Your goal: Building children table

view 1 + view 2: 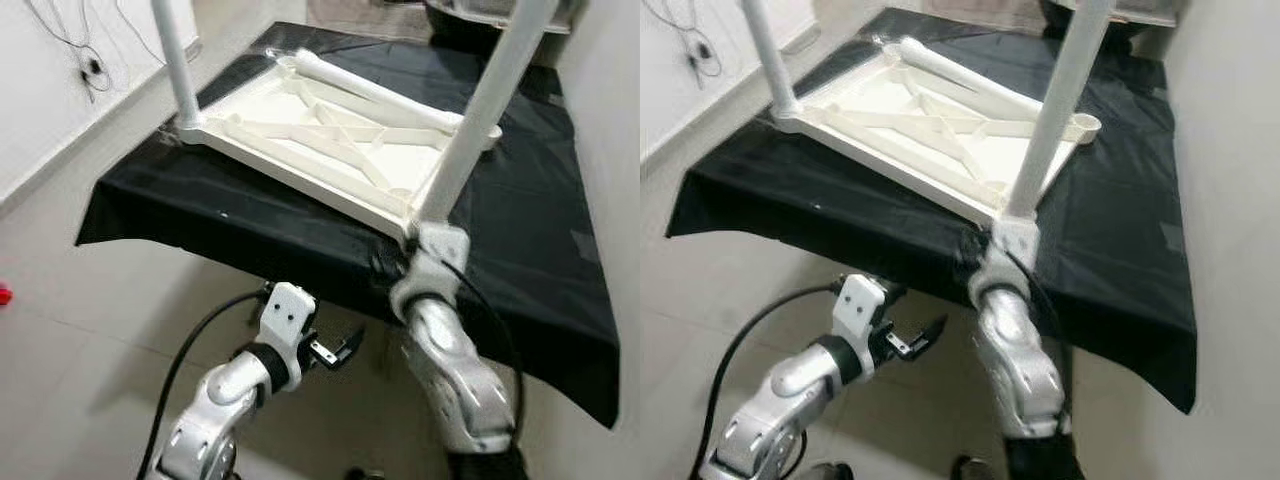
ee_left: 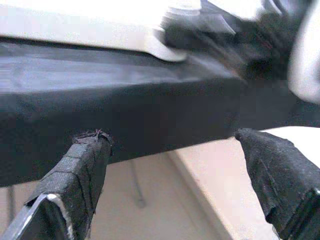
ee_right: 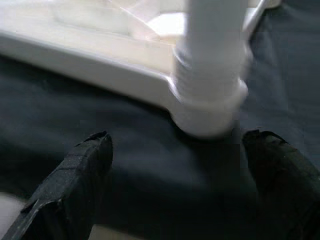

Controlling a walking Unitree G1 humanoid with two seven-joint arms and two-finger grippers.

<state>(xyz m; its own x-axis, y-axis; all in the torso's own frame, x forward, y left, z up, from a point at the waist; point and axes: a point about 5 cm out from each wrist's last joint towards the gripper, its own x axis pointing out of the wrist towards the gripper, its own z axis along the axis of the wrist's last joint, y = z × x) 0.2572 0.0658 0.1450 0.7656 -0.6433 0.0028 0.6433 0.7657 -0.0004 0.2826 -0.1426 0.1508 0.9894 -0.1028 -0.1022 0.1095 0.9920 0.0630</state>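
Note:
A white children table top [image 1: 330, 135] lies upside down on a black-draped table [image 1: 530, 220]. Two white legs stand upright in its near corners, one on the left [image 1: 178, 60] and one on the right [image 1: 485, 105]. A third leg [image 1: 370, 92] lies loose across the underside. My right gripper [image 3: 175, 140] is open at the near right corner, with its fingers [image 3: 82, 167] on either side of the corner socket [image 3: 210, 107] and not touching it. My left gripper [image 1: 335, 350] is held open in front of the table's front edge and faces the hanging cloth [image 2: 125, 95].
The black cloth drapes over the front edge [image 1: 250, 240]. A white wall with dangling cables [image 1: 90, 65] runs along the left, and another wall stands close on the right. Beige floor tiles [image 1: 90, 330] lie below. A small red object [image 1: 4, 294] sits at the left.

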